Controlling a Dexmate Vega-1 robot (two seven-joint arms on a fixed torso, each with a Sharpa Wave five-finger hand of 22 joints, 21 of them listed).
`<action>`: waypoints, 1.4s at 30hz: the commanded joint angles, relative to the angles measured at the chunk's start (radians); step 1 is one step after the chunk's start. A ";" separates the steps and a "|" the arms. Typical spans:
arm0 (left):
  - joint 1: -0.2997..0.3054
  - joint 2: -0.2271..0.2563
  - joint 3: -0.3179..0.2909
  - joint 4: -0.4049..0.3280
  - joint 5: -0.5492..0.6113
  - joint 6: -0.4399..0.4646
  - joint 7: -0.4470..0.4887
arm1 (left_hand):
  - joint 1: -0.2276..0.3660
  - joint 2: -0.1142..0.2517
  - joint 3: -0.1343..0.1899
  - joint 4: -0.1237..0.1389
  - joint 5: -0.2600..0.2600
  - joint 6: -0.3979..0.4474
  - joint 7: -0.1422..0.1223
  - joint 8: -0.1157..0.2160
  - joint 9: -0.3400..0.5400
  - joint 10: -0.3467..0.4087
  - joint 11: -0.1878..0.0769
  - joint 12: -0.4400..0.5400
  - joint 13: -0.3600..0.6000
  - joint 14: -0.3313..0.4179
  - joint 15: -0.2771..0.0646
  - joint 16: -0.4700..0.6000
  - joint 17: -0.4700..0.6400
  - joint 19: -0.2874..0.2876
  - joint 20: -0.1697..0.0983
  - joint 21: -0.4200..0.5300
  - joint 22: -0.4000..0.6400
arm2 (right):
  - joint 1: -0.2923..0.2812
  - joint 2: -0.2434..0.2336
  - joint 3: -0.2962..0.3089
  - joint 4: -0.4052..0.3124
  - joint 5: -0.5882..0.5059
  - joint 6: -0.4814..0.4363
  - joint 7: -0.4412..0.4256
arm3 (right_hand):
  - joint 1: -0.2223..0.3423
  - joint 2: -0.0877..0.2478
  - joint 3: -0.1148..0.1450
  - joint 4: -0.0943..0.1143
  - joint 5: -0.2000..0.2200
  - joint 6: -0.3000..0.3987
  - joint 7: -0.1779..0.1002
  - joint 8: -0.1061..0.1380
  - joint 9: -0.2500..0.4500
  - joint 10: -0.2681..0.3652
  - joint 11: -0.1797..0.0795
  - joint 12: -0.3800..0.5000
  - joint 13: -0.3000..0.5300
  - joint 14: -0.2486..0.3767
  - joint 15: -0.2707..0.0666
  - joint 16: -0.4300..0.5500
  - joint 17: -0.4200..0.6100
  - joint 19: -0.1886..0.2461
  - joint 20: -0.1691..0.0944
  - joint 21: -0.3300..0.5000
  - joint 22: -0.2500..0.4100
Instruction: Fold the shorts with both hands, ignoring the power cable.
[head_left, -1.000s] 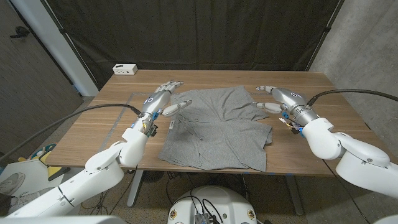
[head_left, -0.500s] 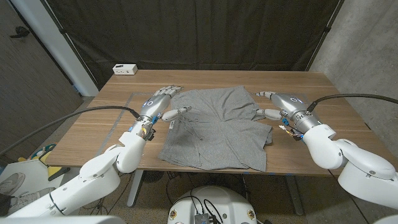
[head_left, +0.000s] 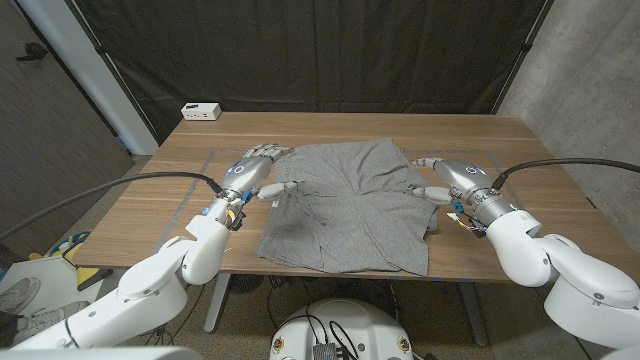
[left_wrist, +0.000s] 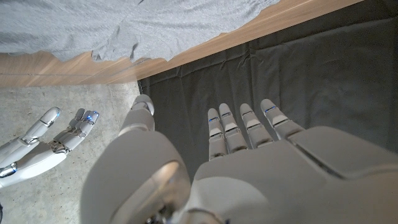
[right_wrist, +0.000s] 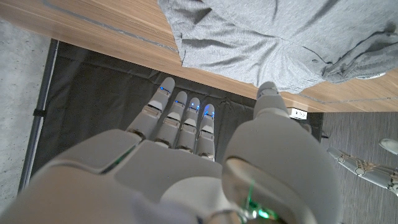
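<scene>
What you can't really make out here

From the head view, the left hand (head_left: 250, 170) sits at the edge of the grey shorts (head_left: 345, 205), and its thumb tip lines up with the hem; it's not pinching fabric, but I can't tell if it's touching it. Same deal with the right hand (head_left: 447, 176): the thumb lines up with the bunched cloth beside it and the spot is too small to read. The shorts run off the frame edge in both wrist views, so only part of them shows past the fingers (left_wrist: 242, 124). The white box (head_left: 201, 111), well beyond the left hand, is too small to identify. Both arms are cut off at the bottom corners.
</scene>
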 joint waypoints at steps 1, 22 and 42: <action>0.046 0.025 -0.013 -0.051 0.061 0.081 -0.048 | 0.032 -0.010 -0.005 -0.003 0.016 0.030 -0.004 0.010 0.004 0.029 -0.002 0.011 0.002 0.018 -0.044 0.006 0.003 0.016 0.003 0.005 0.005 | 0.003 -0.016 -0.062 -0.035 -0.066 -0.096 0.023 | 0.011 -0.011 -0.002 -0.007 0.007 0.020 0.003 0.012 0.004 0.014 -0.003 0.005 0.005 0.016 -0.007 0.001 0.003 0.017 -0.002 0.008 0.003; -0.009 0.036 0.075 -0.070 0.183 0.177 -0.178 | 0.169 -0.084 -0.043 -0.003 0.079 0.146 -0.019 0.020 0.009 0.151 -0.014 0.026 0.008 0.096 -0.061 0.007 0.006 0.074 0.032 0.009 0.007 | 0.052 -0.107 -0.163 -0.091 -0.089 -0.245 0.104 | 0.025 -0.056 -0.032 0.010 0.045 0.189 -0.027 0.038 0.005 0.153 0.007 0.019 0.010 0.145 -0.068 0.023 0.017 0.077 -0.032 0.014 0.010; -0.069 0.073 0.148 -0.098 0.316 0.264 -0.399 | 0.230 -0.105 -0.074 0.002 0.119 0.163 -0.033 0.013 0.017 0.138 -0.022 0.013 0.022 0.069 -0.057 -0.010 0.012 0.069 0.048 0.001 0.011 | 0.170 -0.127 -0.359 -0.140 -0.140 -0.349 0.171 | 0.041 -0.086 -0.078 0.016 0.058 0.247 -0.048 0.028 0.011 0.203 -0.002 0.019 0.030 0.198 -0.114 0.080 0.081 0.080 -0.058 0.015 0.021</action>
